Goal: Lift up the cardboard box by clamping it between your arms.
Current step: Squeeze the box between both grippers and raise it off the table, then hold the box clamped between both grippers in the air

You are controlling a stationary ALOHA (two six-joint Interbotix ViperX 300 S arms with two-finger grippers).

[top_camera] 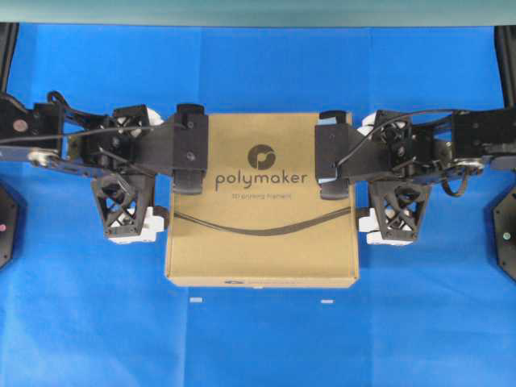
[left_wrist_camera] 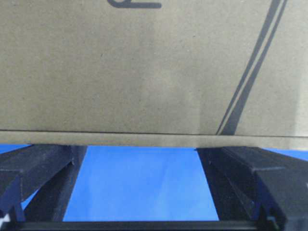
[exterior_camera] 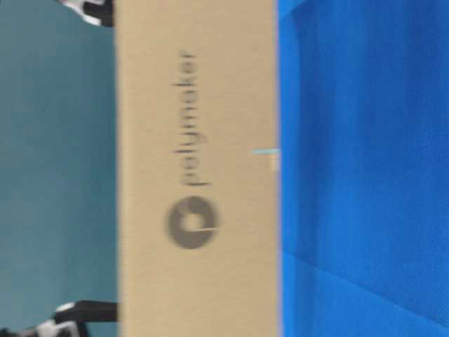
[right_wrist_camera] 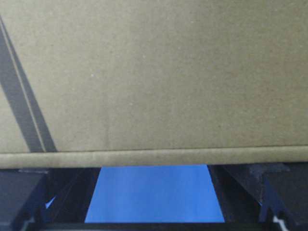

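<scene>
Surface: flat table top (top_camera: 89, 322) under a bright blue covering, filling the overhead view from edge to edge.
Far edge: blue ends at a grey-green band (top_camera: 258, 11) along the top of the overhead view.
Covering: smooth, with faint lighter and darker patches; a soft crease line shows in the table-level view.
Markers on it: two small pale strips, left strip (top_camera: 196, 300) and right strip (top_camera: 326, 301), lying flat on the blue, apart from each other, near the front edge of the cardboard box (top_camera: 262, 242).
Box contact with table: cannot tell from these views.
</scene>
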